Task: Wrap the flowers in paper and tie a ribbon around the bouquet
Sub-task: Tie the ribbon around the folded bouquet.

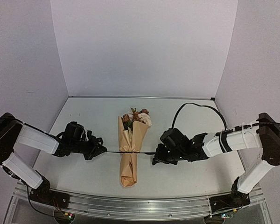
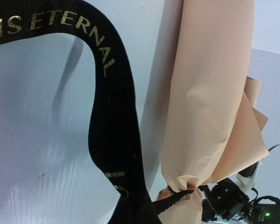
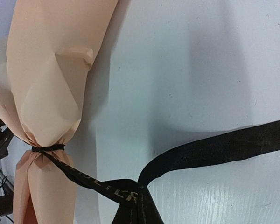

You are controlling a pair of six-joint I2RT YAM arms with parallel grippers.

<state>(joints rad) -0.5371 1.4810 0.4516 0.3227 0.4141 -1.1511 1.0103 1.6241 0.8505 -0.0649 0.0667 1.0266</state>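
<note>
On the pale grey worktop point(image 1: 84, 123) the slim tan kraft-paper bouquet point(image 1: 129, 170) lies centre, pink, cream and rust flowers point(image 1: 139, 117) at its far end, so wrapping looks done. The left tool point(image 1: 101, 150) and right tool point(image 1: 157, 158) each pinch 1 end of the narrow black satin ribbon point(image 1: 113, 151), taut either side of the cinched waist. Looks like 1 knot is cinched; a 2nd knot or bow is prob. left to do.

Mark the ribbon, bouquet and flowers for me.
ribbon point(image 2: 113, 140): left wrist view, on the plain black stretch of the band.
bouquet point(image 1: 128, 170): top view, on the paper cone below the tie.
flowers point(image 1: 141, 116): top view, on the blooms at the wide end.
</note>
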